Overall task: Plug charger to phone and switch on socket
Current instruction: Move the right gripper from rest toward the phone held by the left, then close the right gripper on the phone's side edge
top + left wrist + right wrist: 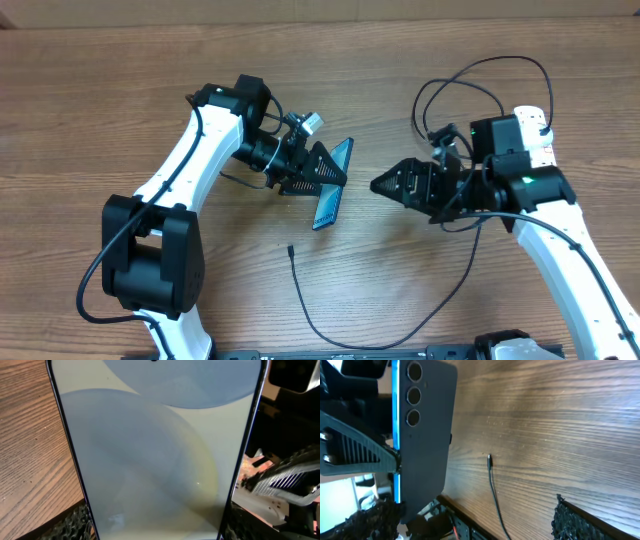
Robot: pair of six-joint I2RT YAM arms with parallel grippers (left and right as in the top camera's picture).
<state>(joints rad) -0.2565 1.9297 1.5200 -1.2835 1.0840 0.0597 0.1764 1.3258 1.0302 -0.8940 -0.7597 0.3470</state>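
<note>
From my station I see the wooden table (120,100) filling the overhead view, with the left arm (190,150) reaching in from the lower left and the right arm (560,230) from the lower right, their ends facing each other near the middle. The phone (330,205) stands on edge between them, tilted, clamped in the left gripper (338,178). Its lit blue-and-white screen (160,450) fills the left wrist view, while its dark back and three camera lenses (413,395) face the right wrist. The right gripper (385,185) sits just beside the phone, not touching it, jaws spread wide with nothing between them. The charger (310,310) lies loose on the table below the phone, its connector tip (290,249) pointing up toward the phone but apart from it.
</note>
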